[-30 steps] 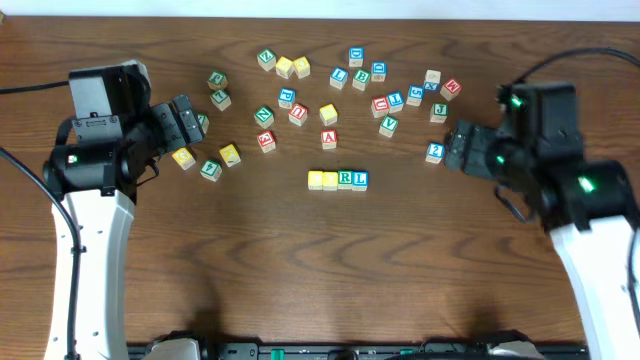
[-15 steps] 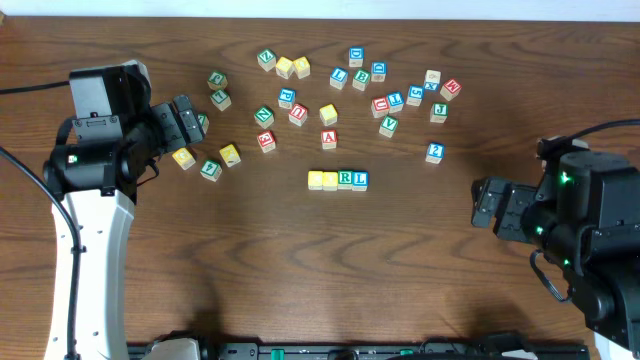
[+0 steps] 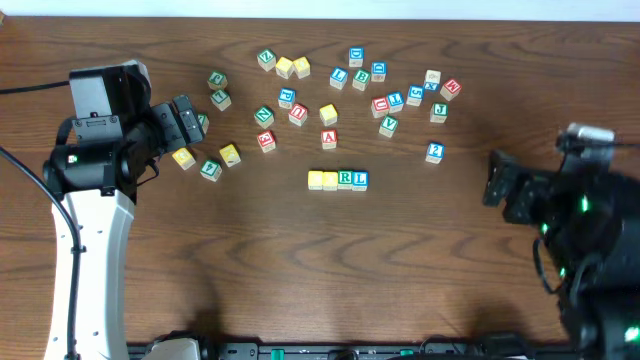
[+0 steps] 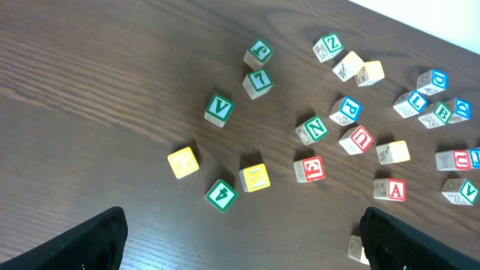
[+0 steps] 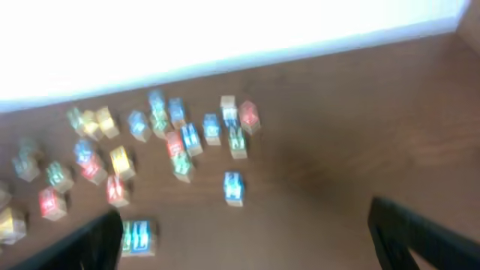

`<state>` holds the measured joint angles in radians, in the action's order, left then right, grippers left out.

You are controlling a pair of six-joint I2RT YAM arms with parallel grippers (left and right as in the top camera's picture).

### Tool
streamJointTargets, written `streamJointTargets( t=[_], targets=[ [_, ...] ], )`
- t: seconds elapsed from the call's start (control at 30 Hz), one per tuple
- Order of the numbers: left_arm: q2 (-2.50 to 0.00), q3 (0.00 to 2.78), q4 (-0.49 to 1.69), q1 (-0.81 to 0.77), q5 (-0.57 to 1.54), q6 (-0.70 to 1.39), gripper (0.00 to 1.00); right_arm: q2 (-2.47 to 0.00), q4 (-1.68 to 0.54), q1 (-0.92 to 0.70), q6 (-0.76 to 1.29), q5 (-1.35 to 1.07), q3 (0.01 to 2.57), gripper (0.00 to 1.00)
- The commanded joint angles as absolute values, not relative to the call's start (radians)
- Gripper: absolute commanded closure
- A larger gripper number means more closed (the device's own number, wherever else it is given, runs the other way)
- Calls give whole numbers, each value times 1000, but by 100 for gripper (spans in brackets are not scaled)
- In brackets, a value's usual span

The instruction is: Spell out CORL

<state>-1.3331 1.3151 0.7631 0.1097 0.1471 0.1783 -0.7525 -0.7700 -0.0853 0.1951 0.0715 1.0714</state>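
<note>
Four cubes stand side by side in a row (image 3: 337, 180) at the table's middle: two plain yellow ones (image 3: 322, 180), then the green R (image 3: 345, 179) and the blue L (image 3: 360, 180). My left gripper (image 3: 198, 120) hangs open over the scattered cubes at the left, far from the row; in its wrist view the gripper (image 4: 244, 255) has only bare table between its fingers. At the right, well away from the row, my right gripper (image 3: 496, 186) is open and empty. Its blurred wrist view shows the R and L cubes (image 5: 139, 236) by the left finger (image 5: 75, 247).
Many loose letter and number cubes lie scattered behind the row, among them a red A (image 3: 328, 139), a green V (image 3: 388, 126) and a blue 2 (image 3: 435, 152). More cubes sit near the left gripper, such as a yellow one (image 3: 183, 157) and a green 4 (image 3: 210, 169).
The right arm has pulled back from beside the blue 2 cube toward the right front of the table. The left arm and the row of cubes have not moved.
</note>
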Motion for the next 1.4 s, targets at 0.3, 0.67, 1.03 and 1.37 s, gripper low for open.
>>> streamJointTargets(
  t=[0.3, 0.67, 1.03, 1.37],
  targets=[
    [-1336, 1320, 767, 113, 138, 165, 2, -134, -164, -13, 107, -44, 225, 1],
    [-1336, 1320, 767, 113, 138, 165, 2, -5, -80, -14, 106, -59, 10, 1],
    [-1336, 1320, 767, 113, 138, 165, 2, -5, -78, -14, 107, -59, 9, 1],
    [-1336, 1320, 767, 113, 138, 165, 2, -5, -78, -14, 107, -59, 9, 1]
  ],
)
